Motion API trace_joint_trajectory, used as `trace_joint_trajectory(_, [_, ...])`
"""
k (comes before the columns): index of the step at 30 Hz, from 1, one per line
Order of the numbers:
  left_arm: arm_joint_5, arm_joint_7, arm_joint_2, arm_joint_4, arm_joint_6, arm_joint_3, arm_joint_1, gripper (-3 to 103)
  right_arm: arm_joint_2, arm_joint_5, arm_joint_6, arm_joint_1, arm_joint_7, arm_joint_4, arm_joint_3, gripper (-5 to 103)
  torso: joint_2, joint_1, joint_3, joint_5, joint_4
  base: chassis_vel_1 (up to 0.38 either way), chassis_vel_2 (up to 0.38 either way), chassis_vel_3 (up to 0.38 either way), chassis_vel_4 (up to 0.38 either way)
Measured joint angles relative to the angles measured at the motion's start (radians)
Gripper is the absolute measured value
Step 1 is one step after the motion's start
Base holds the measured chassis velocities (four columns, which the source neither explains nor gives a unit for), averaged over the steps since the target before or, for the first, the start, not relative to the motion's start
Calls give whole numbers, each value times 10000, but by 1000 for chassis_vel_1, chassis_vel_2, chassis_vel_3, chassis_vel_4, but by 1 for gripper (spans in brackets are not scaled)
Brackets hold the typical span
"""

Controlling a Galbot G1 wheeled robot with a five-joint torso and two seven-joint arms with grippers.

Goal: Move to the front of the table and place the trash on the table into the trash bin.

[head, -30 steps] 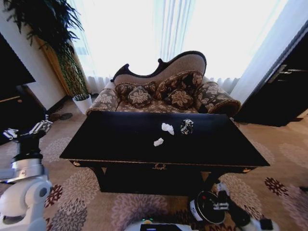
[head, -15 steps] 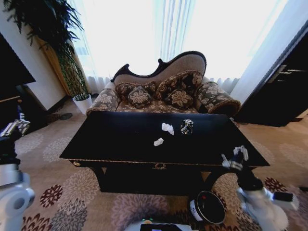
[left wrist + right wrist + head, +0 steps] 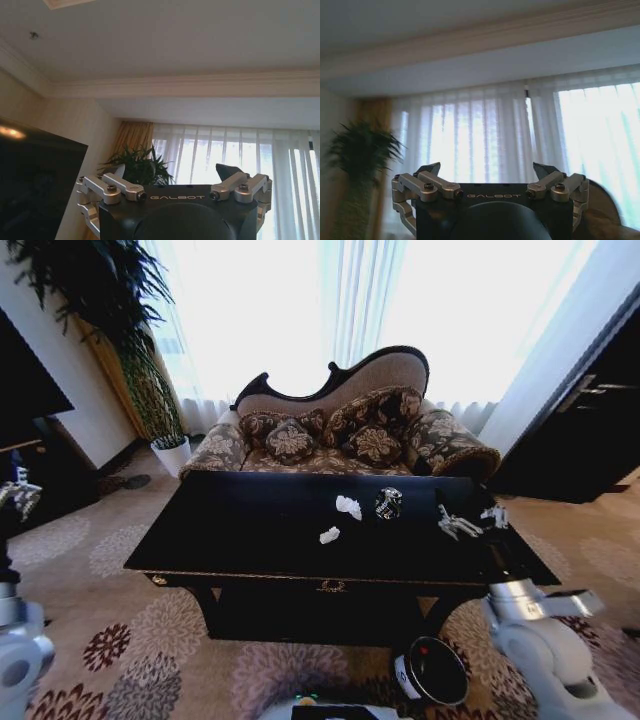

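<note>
The glossy black table (image 3: 250, 540) stands straight ahead with trash near its middle: two white paper bits (image 3: 348, 506) (image 3: 329, 535) and a small dark patterned item (image 3: 388, 503). Down on the carpet by the table's front right leg sits the round black trash bin (image 3: 432, 670). My right gripper (image 3: 470, 522) is raised over the table's right end, to the right of the dark item and apart from it. In the right wrist view it (image 3: 487, 170) points up at the curtains, open and empty. My left gripper (image 3: 18, 495) is far out to the left, also open (image 3: 172, 172) and empty.
A patterned sofa (image 3: 340, 435) stands right behind the table. A tall potted plant (image 3: 150, 390) is at the back left, a dark cabinet (image 3: 590, 420) at the right and dark furniture (image 3: 30, 440) at the left. Flowered carpet surrounds the table.
My right arm has risen from beside the trash bin to above the table's right end. My left arm has swung outward to the left edge. The trash has not moved.
</note>
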State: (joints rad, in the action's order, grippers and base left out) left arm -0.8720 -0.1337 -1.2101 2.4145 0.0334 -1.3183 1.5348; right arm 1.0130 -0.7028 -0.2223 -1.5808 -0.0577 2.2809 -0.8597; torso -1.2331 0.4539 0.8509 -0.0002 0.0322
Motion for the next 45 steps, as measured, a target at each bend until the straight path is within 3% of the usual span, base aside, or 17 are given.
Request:
trace_joint_trajectory(3, [-94, -6, 85, 42, -24, 36, -19, 100, 43, 245, 136, -26, 320, 4, 39, 100, 0, 0, 0, -1, 5, 0, 0, 0, 0])
trace_joint_trajectory(7, [-251, -23, 414, -32, -41, 35, -98, 100, 89, 460, 758, -21, 1349, 44, 387, 100, 0, 0, 0, 1, 3, 0, 0, 0, 0])
trace_joint_trajectory(10, [-263, -23, 513, -92, -42, 26, -88, 100, 65, 488, 918, 98, 1491, -105, 618, 100, -1, 0, 0, 0, 5, 0, 0, 0, 0])
trace_joint_trajectory(19, [-478, -22, 944, -529, -8, -633, -119, 100, -812, 515, 827, 968, 874, -1263, 1749, 100, 0, 0, 0, -1, 2, 0, 0, 0, 0])
trace_joint_trajectory(21, [-491, -26, 1090, -728, -17, -797, -121, 100, -1177, 323, 546, 1258, 268, -1871, 2107, 100, 0, 1, 0, 0, 1, 0, 0, 0, 0])
trace_joint_trajectory(24, [-385, -26, 1102, -815, -18, -805, -93, 100, -1518, 201, 417, 1581, -42, -2307, 2409, 100, -1, 1, 0, 0, 2, 0, 0, 0, 0])
trace_joint_trajectory(33, [324, -5, 641, -867, -25, -160, -205, 100, -2189, 174, 560, 2612, 118, -3167, 3317, 100, 0, 1, 1, -1, 3, 0, 0, 0, 0])
trace_joint_trajectory(45, [349, 5, 801, -1222, -59, -378, -333, 100, -2570, 298, 622, 4601, 116, -4350, 4743, 100, 0, 1, 0, -2, 1, 0, 0, 0, 0])
